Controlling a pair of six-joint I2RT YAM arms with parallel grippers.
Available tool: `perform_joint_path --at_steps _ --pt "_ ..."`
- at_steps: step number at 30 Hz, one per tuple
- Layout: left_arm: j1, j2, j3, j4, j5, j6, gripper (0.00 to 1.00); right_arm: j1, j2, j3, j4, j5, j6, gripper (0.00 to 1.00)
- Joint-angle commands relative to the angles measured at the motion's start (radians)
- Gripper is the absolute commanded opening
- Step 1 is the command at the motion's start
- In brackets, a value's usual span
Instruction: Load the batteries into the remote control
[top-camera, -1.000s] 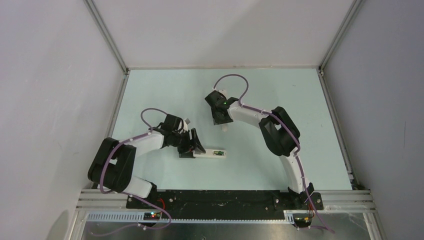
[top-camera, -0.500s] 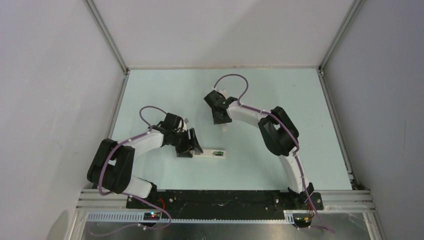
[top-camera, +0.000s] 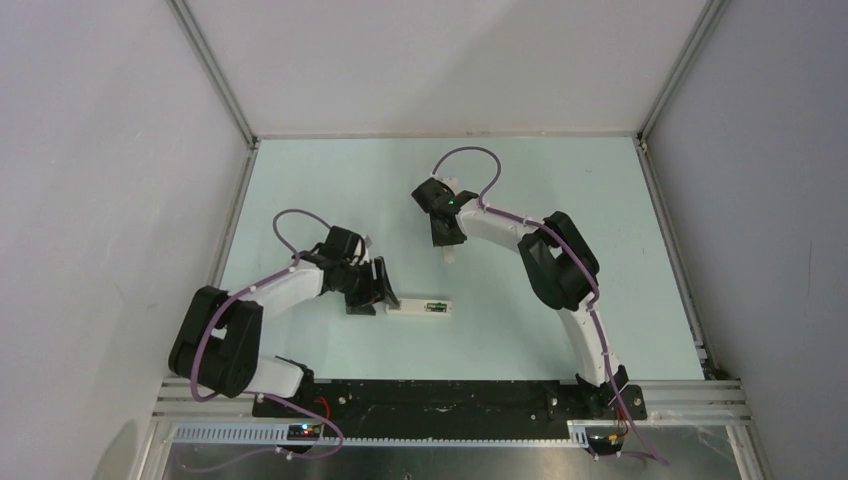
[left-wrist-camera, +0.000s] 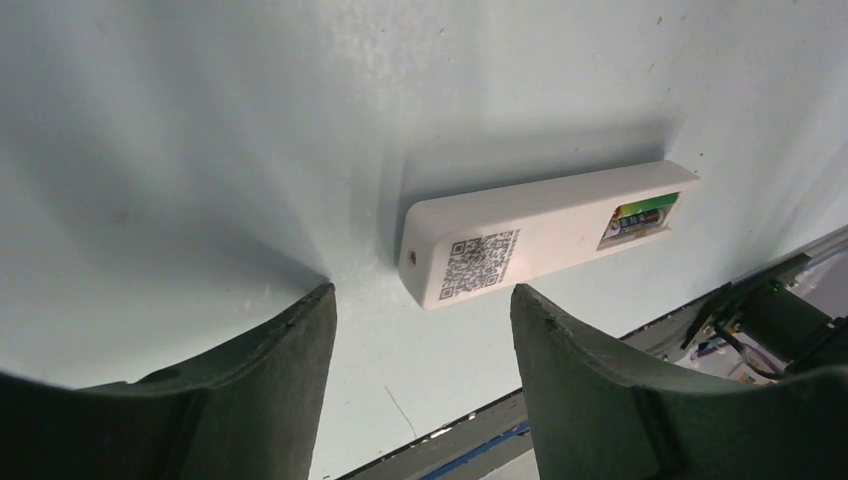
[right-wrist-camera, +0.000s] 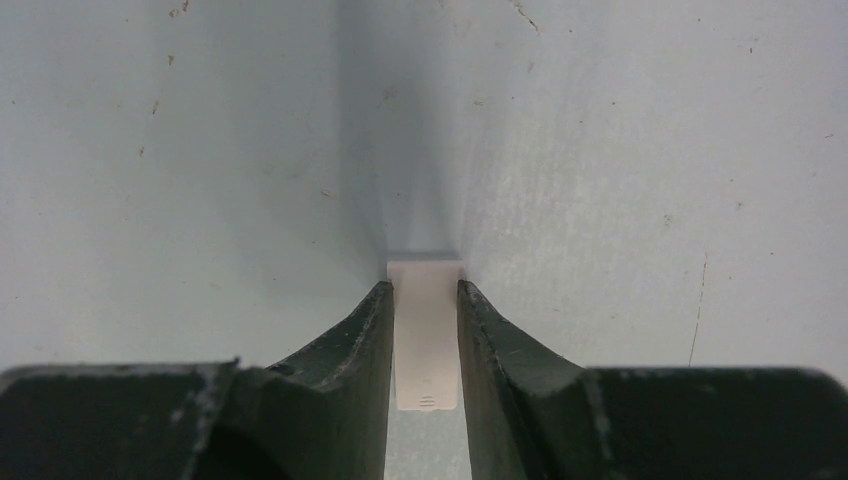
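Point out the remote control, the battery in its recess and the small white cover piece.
remote control (left-wrist-camera: 550, 228): left wrist view, middle of its white back face.
battery (left-wrist-camera: 640, 216): left wrist view, its greenish body in the recess.
cover piece (right-wrist-camera: 427, 335): right wrist view, middle of its flat face.

Place: a robotics lab, inside a boxed-in test cell.
Walls: plain pale panels close it in on the left (top-camera: 100, 200), the far side (top-camera: 440, 60) and the right (top-camera: 770, 200).
Frame: bare aluminium posts (top-camera: 212, 72) run along the panel joins at the far corners.
Work surface: a pale blue-green tabletop (top-camera: 560, 190), scuffed and speckled in the wrist views.
Mounting: a black base plate (top-camera: 450, 400) on aluminium rails (top-camera: 200, 410) at the near edge.
Machines: two white-and-black robot arms, a left arm (top-camera: 270, 292) and a right arm (top-camera: 560, 265), bolted there.
Wiring: exposed purple cables (top-camera: 470, 153) loop over the arms; a small lit circuit board (top-camera: 305, 431) and a slotted cable duct (top-camera: 400, 437) sit nearest.
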Motion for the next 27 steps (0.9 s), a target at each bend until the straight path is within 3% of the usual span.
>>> perform_joint_path --at_steps 1,6,13,22,27 --pt "-0.003 -0.058 0.031 -0.034 -0.079 0.037 0.7 -0.008 0.028 0.016 -0.045 -0.005 0.007 0.3" --pt "-0.03 -0.136 0.101 -0.017 -0.147 0.053 0.71 -0.013 -0.001 0.012 -0.041 -0.009 0.031 0.29" --pt "-0.073 -0.186 0.124 0.163 -0.203 0.008 0.73 -0.033 -0.059 0.006 -0.042 -0.039 0.062 0.3" --pt "-0.092 -0.128 0.027 0.506 -0.159 -0.045 0.73 -0.058 -0.122 -0.033 -0.026 -0.095 0.088 0.31" --pt "-0.123 -0.045 0.05 0.542 -0.182 -0.013 0.72 -0.066 -0.129 -0.045 -0.024 -0.116 0.096 0.32"
